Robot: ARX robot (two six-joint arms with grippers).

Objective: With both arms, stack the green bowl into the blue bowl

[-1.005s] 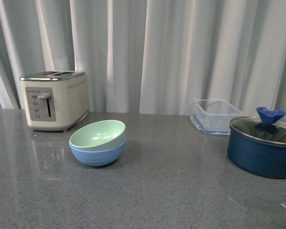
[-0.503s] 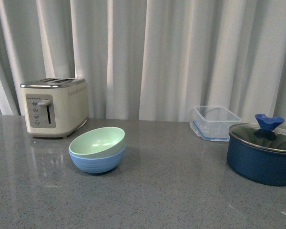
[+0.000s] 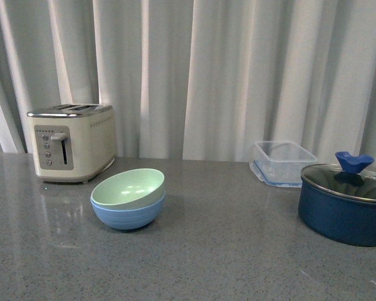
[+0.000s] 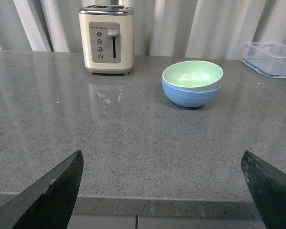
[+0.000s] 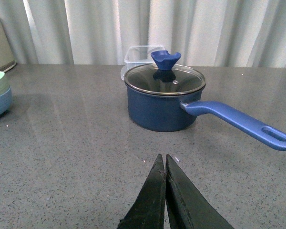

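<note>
The counter (image 3: 238,263) held a toaster (image 3: 72,142), a lidded pot (image 3: 344,210), then the green bowl (image 3: 128,187) nested in the blue bowl (image 3: 126,214) at left-centre. The left gripper (image 4: 164,191) stood spread wide, empty; the right gripper (image 5: 164,191) was closed, empty.

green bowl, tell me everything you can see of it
The green bowl is a pale mint, matte, plastic-looking round bowl, empty and open side up. It sits nested inside the blue bowl, tilted a little, so one side of its rim rides higher. Only its rim, inside and a strip of its outer wall show. It stands on the grey speckled counter, in front of the cream toaster. Neither gripper touches it.
</note>
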